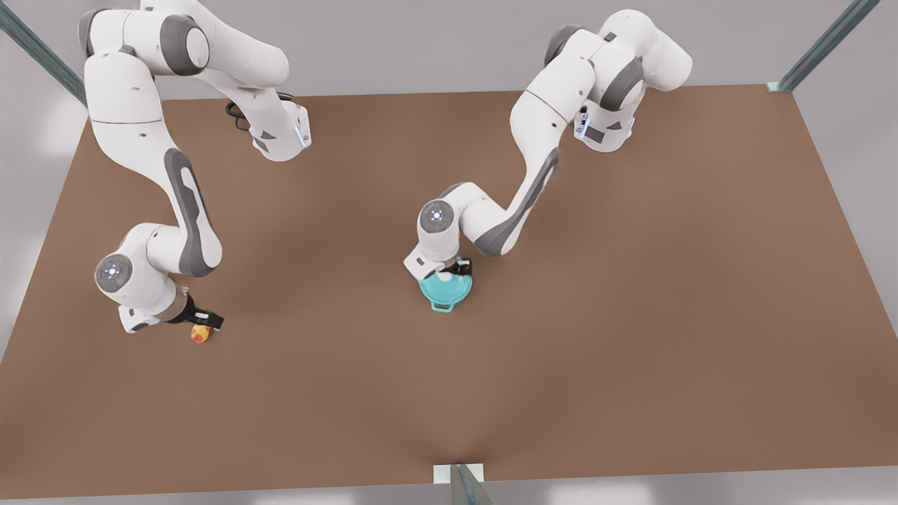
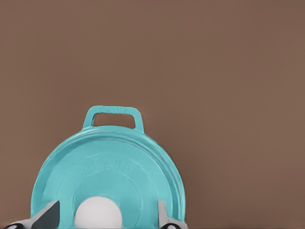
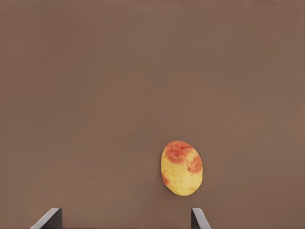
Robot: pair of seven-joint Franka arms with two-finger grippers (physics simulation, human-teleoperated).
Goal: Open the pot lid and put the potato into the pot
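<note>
1. I see the small lumpy yellow potato with orange-red patches (image 1: 200,334) lying on the brown table (image 1: 631,294), near and at the front view's left; in that view I can't tell which way its long axis runs.
2. My right gripper (image 1: 208,322) hovers over it, fingers (image 3: 51,218) spread wide, holding nothing.
3. Farther off, mid-table, the flat round teal pot lid (image 2: 114,176) sits on the small teal pot (image 1: 445,292); one loop handle (image 2: 113,117) points toward the near edge.
4. My left gripper (image 1: 457,267) straddles the white knob (image 2: 97,213), fingers apart, not touching it.

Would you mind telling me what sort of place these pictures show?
Probably a simulated robot test bench: a bare brown tabletop, grey metal frame struts, and just a lidded teal pot and a small yellow-and-red potato.
</note>
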